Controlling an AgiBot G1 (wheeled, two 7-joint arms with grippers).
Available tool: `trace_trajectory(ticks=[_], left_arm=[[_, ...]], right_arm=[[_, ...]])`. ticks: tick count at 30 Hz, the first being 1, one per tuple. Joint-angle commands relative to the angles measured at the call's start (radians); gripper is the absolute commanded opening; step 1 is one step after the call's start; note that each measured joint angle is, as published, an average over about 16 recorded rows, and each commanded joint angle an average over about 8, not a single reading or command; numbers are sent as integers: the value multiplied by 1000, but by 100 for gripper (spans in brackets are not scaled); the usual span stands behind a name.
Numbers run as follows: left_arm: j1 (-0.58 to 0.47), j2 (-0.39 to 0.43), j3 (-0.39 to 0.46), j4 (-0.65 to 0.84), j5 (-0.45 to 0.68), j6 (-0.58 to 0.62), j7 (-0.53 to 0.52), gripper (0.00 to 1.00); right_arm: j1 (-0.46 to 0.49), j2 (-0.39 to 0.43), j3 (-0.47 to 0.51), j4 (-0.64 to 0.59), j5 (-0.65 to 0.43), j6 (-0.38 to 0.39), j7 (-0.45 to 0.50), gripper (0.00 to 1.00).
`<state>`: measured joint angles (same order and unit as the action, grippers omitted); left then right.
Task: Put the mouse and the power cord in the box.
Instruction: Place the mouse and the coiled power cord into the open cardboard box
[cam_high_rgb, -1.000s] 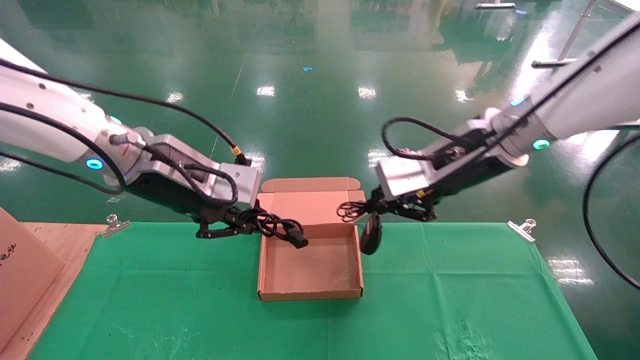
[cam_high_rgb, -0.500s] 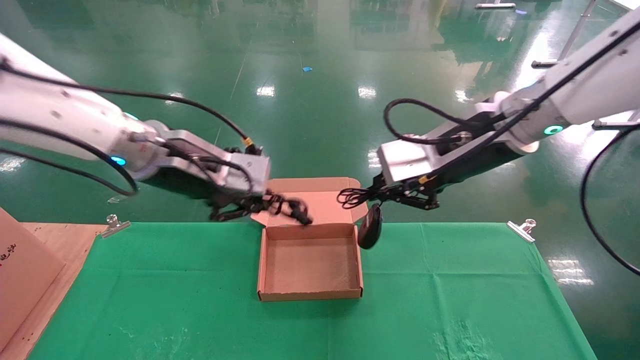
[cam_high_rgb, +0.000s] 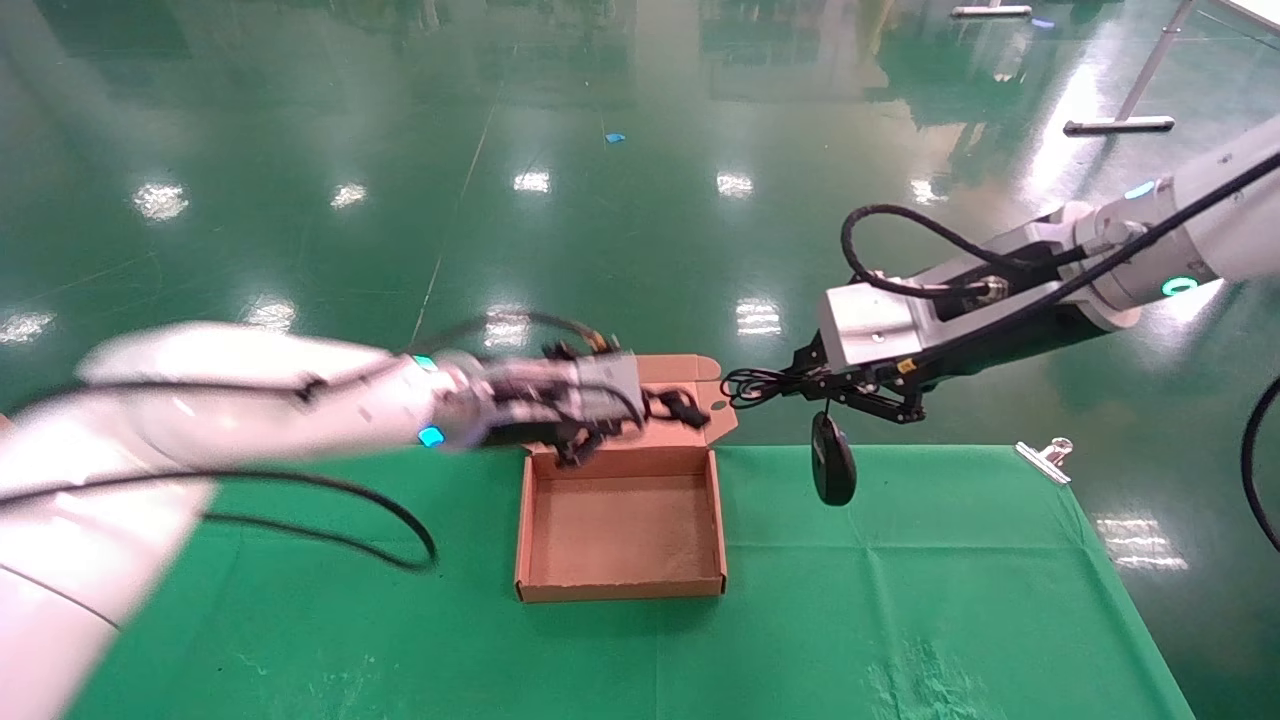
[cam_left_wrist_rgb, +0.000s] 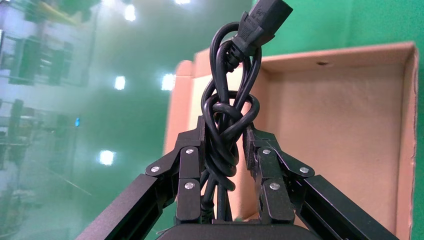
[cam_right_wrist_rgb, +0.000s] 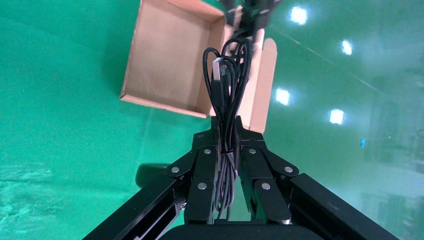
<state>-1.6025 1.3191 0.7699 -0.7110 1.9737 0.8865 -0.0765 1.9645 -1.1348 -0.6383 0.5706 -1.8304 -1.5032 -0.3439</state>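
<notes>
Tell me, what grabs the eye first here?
Probably the brown box, open and with nothing inside, in the middle of the green table. Above its back edge the left gripper clamps a knotted power cord, jaws shut on it. To the right, the mouse dangles by its thin cable from the right gripper, over the cloth beside the box.

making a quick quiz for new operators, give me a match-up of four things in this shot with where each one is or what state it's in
Things:
1. mouse
2. power cord
3. box
4. clip

States:
A. open and bare inside, on the green cloth
B. dangling by its thin cable from the right gripper
C. on the table's far right edge
D. knotted bundle clamped in the left gripper, over the box's far end

Pairs: 1-B, 2-D, 3-A, 4-C
</notes>
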Motion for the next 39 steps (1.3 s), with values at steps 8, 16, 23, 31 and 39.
trace_trajectory(ticks=[8,16,23,31,39], left_arm=[[82,47,76,99,-86,-121,126,0],[90,50,172,148,-220,-160,225,54],[73,50,240,180,-316,-182,268,100],[55,49,305,205,-397,-211,286,100],[-10,-18,301,179,-490,-172,275,100]], right_arm=[[-45,11,-3,-34,-5,32,-36,0],[-52,-12,-10,-116,-20,77,-81,0],[-44,-46,-13,-188,-23,103,-118,0],[-30,-81,-18,-236,-25,104,-149,0],[-19,-136,-24,-249,-27,107,-152,0]])
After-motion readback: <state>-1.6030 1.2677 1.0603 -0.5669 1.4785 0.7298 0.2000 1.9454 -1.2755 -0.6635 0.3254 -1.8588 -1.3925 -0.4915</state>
